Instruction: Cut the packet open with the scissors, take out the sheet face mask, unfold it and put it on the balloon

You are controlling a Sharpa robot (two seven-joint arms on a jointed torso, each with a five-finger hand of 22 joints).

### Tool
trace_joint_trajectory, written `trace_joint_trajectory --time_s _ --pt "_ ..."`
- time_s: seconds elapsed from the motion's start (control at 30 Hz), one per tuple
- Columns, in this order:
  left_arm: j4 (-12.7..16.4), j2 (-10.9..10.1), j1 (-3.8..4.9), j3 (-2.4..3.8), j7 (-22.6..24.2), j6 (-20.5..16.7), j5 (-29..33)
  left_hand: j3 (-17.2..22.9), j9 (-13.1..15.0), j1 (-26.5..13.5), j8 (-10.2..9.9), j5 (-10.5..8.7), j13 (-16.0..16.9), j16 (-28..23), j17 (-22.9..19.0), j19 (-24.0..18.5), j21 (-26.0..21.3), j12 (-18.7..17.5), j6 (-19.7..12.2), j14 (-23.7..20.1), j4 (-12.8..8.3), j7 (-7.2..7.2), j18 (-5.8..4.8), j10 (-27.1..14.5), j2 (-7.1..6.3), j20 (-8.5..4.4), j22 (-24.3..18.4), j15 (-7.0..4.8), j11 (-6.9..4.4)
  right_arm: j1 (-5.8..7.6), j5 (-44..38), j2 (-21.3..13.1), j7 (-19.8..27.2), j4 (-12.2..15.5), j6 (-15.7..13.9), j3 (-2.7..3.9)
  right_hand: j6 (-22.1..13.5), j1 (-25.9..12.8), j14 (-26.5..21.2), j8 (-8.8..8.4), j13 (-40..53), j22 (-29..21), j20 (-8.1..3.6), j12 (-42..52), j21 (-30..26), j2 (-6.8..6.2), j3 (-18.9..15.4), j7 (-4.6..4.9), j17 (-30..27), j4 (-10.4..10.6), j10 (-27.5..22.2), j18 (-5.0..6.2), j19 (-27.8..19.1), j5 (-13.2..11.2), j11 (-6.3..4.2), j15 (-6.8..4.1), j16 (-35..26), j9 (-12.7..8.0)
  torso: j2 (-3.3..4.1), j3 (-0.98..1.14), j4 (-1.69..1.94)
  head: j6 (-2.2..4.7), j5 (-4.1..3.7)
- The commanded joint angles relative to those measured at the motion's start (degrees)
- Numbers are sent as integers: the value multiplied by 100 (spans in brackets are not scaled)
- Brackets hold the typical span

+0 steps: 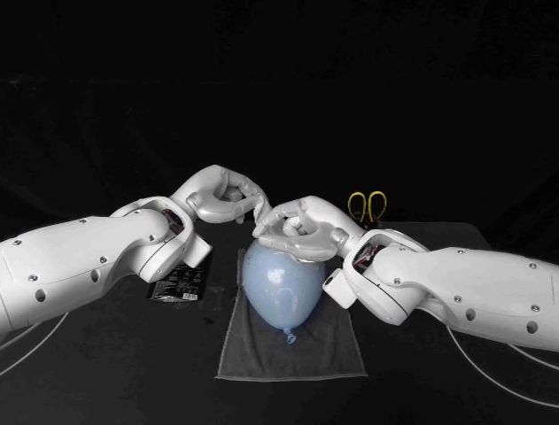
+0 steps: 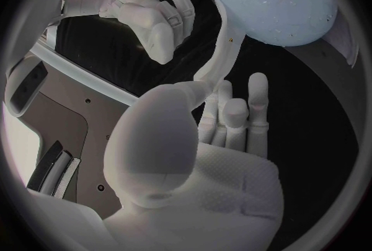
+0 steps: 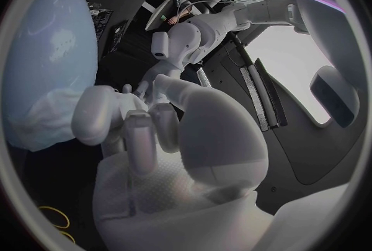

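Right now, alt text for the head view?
The left hand and right hand are close together, fingers curled, at the wide end of a pale blue balloon lying on a grey towel. Yellow-handled scissors lie beyond the right hand; a dark packet by the left arm.

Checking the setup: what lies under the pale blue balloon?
A grey rectangular cloth, spread on the black table. The pale blue balloon covers its middle, so anything between them is hidden.
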Motion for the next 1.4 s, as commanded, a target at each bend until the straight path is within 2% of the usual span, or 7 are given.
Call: trace_joint_trajectory --time_s 0.03,0.57,0.77,1.0,1.07,1.23,1.4 --pt "3 12 2 7 94 -79 365 -3 130 22 31 19 -8 34 -14 12 39 -6 31 23 -24 9 59 25 17 -46 10 -5 -6 -14 -26 -20 39 -8 222 2 -19 -62 548 -39 427 809 20 -38 -44 -3 -30 20 1360 4 -36 86 -35 -22 4 40 -12 -11 0 -1 2 -8 5" --pt "31 -35 2 6 106 458 876 -30 140 -33 13 18 -36 14 -94 13 39 -51 -111 5 -16 36 54 42 104 -51 6 5 7 -51 -580 -245 -140 -38 -738 17 95 -38 580 -67 502 855 16 50 168 64 -29 -17 1484 -54 42 61 38 122 -29 15 37 -10 2 1 7 -5 43" --pt "42 -51 2 4 53 684 1144 -50 112 22 -95 20 -99 -27 -157 10 37 -144 -352 16 -92 128 54 176 211 -50 1 25 44 -53 -865 -219 -420 -157 -1156 30 103 -44 585 -73 505 851 14 54 153 61 -36 -19 1502 -60 48 65 38 139 -32 12 44 -9 1 -2 2 -20 51" --pt "49 -60 -5 0 3 918 1591 -66 78 6 -275 14 -738 -222 -338 52 -3 -1443 -580 119 -149 187 54 1120 339 -47 -47 38 72 -53 -1161 -155 -710 -243 -1485 41 104 -74 584 -89 505 847 12 57 143 48 -59 -20 1496 -56 54 68 41 110 -32 10 41 -12 3 -1 0 -19 39" --pt "51 -61 -8 -1 -4 965 1717 -39 65 -5 -336 21 -1003 -326 -580 40 -26 -2125 -652 1 -153 228 55 1393 363 -30 -67 60 110 -53 -1208 -137 -749 -256 -1542 42 98 -77 583 -99 497 842 12 50 126 46 -62 -19 1493 -57 49 71 37 99 -33 9 40 -15 1 -2 0 -19 35" --pt "58 -76 -14 -6 -22 1057 2000 51 26 -12 -442 14 -1286 -506 -991 22 -43 -3030 -801 -184 -149 270 52 1752 414 -3 -85 106 160 -53 -1279 -89 -797 -285 -1628 45 81 -81 581 -120 492 837 11 45 109 45 -63 -15 1484 -61 46 74 34 84 -31 9 37 -22 0 0 4 -10 24" --pt "74 -122 -19 -8 -26 1172 2287 338 -75 -32 -612 23 -1308 -626 -1251 -5 -22 -3735 -1042 -298 -122 366 52 1844 496 40 -80 166 247 -53 -1319 -35 -806 -313 -1677 47 65 -81 580 -141 491 836 11 44 106 46 -61 -10 1482 -65 46 74 35 74 -28 11 36 -29 1 -1 2 -9 18"
